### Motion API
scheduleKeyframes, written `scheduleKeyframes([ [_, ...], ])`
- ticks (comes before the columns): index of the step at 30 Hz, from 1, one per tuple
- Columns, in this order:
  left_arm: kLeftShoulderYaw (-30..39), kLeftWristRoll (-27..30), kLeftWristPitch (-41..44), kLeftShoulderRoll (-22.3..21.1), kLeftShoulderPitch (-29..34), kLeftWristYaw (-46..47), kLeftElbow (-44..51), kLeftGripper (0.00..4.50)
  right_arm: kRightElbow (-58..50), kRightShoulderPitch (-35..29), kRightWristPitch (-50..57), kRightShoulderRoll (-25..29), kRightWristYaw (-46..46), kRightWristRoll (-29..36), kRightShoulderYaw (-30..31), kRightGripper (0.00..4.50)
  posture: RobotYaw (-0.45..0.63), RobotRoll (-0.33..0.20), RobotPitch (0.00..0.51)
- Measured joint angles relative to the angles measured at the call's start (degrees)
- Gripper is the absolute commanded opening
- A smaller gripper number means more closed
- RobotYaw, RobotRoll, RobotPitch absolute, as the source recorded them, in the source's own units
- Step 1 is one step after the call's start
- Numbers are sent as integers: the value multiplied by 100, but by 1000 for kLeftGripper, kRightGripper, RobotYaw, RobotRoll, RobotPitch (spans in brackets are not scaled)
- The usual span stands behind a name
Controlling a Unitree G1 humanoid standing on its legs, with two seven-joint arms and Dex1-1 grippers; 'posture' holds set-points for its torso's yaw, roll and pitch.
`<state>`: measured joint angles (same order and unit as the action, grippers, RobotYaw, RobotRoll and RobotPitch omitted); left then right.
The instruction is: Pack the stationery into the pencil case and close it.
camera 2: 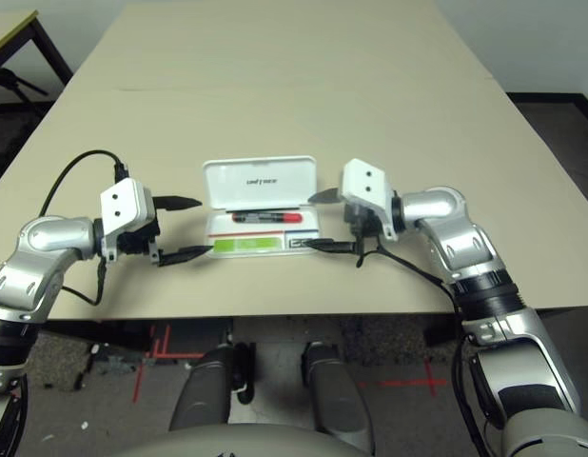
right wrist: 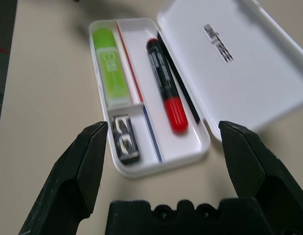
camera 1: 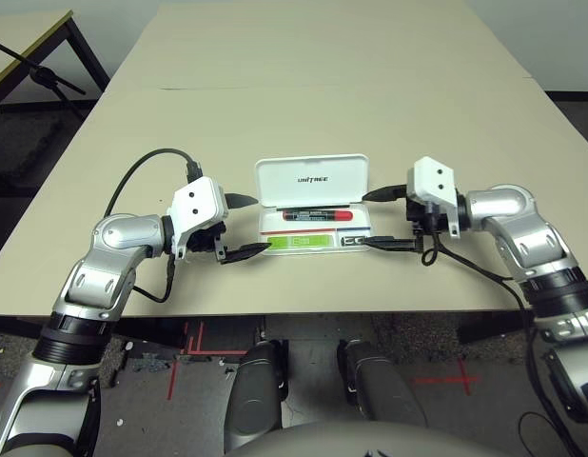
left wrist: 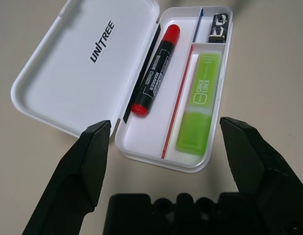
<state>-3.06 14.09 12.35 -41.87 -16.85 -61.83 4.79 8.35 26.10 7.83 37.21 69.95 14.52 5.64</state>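
From the left, my left hand waits over the counter beside the case's left end, its fingers spread apart with nothing between them. Next comes the white pencil case, open on the counter near its front edge, its lid laid back on the far side. All three pieces are in: the lime-green highlighter in the near compartment toward the left, the red-and-black marker in the long far compartment by the hinge, and the small dark-and-silver piece in the little near compartment at the right end. So I judge the packing done; only the closing is left. I see nothing standing proud of the rim, though the marker by the hinge is the one I'd watch as the lid comes over. At the right end my right hand has its fingers wide apart too, empty. Beyond the lid the counter runs open a long way, and I have room at both sides; the near edge leaves me less.
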Motion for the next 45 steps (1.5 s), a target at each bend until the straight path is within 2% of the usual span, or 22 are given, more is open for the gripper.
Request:
scheduleKeyframes([
  [7,275,80,140,12,-127,137,-515,4500,-242,-877,-19,294,-3,443,-650,4482,-57,0,135],
  [14,439,66,467,158,-716,632,-1342,4500,-510,-1543,-49,444,-25,822,-1150,4482,-85,0,134],
  [18,414,-161,750,295,-1281,1115,-2117,3525,-654,-1737,-48,455,-67,891,-1196,4500,-93,0,133],
  [20,412,-280,911,351,-1546,1343,-2501,2739,-717,-1810,-45,460,-95,929,-1222,4500,-103,0,132],
  [26,416,-384,1199,878,-2329,1862,-3498,249,-907,-1970,-11,512,-108,1021,-1328,4500,-116,0,130],
  [27,425,-380,1225,944,-2402,1875,-3567,30,-911,-1997,-11,518,-108,1030,-1335,4500,-116,0,130],
  [35,422,-311,1387,1222,-2737,1708,-3730,30,-984,-2091,-11,522,-123,1076,-1349,4500,-129,0,132],
  [39,378,-253,1562,1263,-2714,1399,-3599,30,-1035,-2098,-11,521,-131,1078,-1349,4500,-128,0,133],
  [45,241,-125,1831,1227,-2407,938,-2912,30,-1032,-2092,-13,519,-132,1076,-1348,4500,-121,0,134],
])
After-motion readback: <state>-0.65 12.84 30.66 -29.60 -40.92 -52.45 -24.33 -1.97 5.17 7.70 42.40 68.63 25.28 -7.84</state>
